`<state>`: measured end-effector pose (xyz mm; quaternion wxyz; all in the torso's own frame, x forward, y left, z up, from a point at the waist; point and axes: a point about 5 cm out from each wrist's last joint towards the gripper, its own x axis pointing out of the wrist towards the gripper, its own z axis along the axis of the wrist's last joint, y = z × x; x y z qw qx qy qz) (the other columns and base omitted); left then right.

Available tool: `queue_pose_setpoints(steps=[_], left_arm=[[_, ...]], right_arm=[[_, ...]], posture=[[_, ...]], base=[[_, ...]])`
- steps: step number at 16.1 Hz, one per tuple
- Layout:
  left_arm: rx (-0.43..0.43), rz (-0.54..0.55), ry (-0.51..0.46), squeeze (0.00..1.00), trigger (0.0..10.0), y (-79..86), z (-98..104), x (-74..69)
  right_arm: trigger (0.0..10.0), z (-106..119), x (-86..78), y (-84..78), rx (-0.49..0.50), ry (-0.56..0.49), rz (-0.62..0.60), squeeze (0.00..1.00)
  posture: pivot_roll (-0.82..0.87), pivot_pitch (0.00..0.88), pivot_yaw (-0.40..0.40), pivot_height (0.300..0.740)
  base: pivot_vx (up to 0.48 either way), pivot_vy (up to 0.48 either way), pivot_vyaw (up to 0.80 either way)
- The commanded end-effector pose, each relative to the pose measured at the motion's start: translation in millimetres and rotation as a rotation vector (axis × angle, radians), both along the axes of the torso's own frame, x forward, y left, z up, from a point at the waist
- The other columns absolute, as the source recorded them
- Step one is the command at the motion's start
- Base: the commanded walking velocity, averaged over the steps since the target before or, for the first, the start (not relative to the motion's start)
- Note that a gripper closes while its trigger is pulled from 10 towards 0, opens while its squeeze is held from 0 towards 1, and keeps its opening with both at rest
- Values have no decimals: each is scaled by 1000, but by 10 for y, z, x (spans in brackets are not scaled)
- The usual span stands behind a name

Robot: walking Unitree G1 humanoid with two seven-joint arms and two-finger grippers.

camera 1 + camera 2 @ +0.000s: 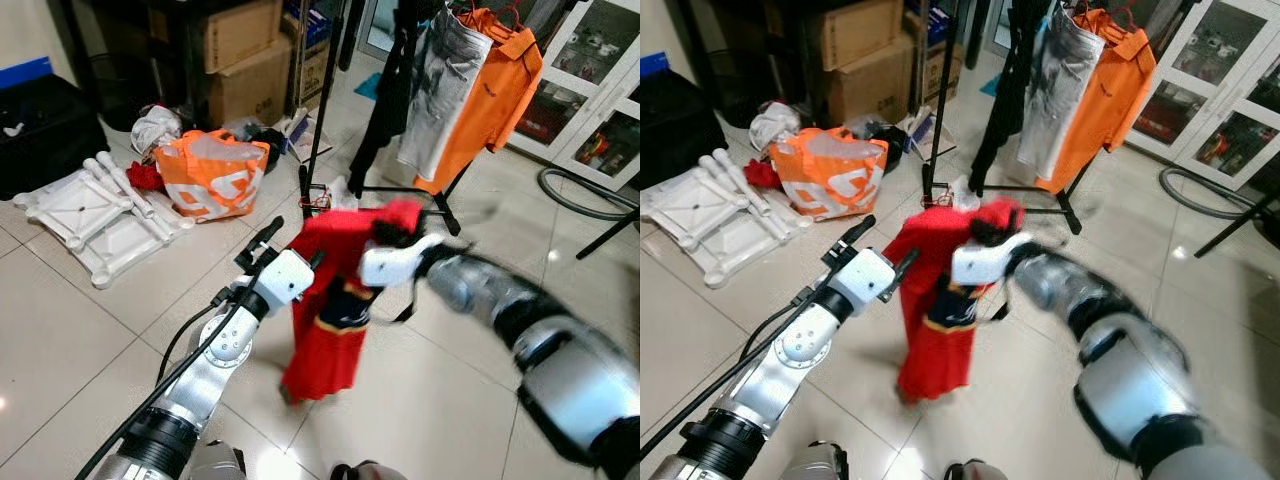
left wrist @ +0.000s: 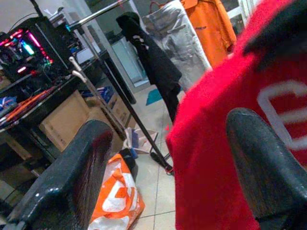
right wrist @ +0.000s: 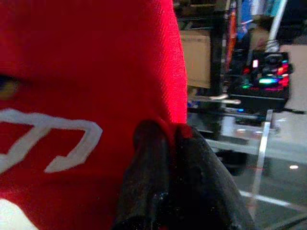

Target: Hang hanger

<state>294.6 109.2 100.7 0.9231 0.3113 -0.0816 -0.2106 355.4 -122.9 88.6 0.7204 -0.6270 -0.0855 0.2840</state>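
Here, unreadable white lettering on red shirt (image 1: 330, 300) in right gripper (image 3: 168, 143).

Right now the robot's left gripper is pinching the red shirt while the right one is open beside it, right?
Swapped. The right wrist view shows the right gripper shut on the red shirt; the left wrist view shows the left gripper open beside it.

Bright indoor light; right arm (image 1: 520, 320) seemingly motion-blurred.

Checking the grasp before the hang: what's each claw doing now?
Left claw: open, beside the red shirt.
Right claw: shut on the red shirt.
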Motion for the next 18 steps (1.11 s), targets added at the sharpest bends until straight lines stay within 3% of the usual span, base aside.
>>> queue_pose_setpoints(steps=[1,4,6,7,10,14,18], left_arm=[[6,-5,15,0,10000,-11,-15,8],[101,-35,-21,0,10000,41,30,24],[243,-72,2,0,10000,305,93,50],[347,-108,83,0,10000,505,71,43],[403,-136,136,0,10000,617,97,69],[464,-184,177,0,10000,591,120,239],[499,-199,197,0,10000,522,95,360]], right_arm=[[0,19,14,-67,35,14,-36,0],[0,33,22,-89,38,27,-41,0],[0,85,53,-141,31,31,-49,0],[0,113,70,-138,35,34,-50,0],[0,143,81,-81,40,30,-28,0],[0,182,68,110,69,40,48,0],[0,182,38,195,75,48,100,0]], posture=[[122,58,-139,740],[114,64,-137,740],[111,68,-138,740],[111,70,-136,740],[117,70,-137,740],[116,70,-142,740],[113,69,-143,740]], base=[[0,0,0],[0,0,0],[0,0,0],[0,0,0],[0,0,0],[0,0,0],[0,0,0]])
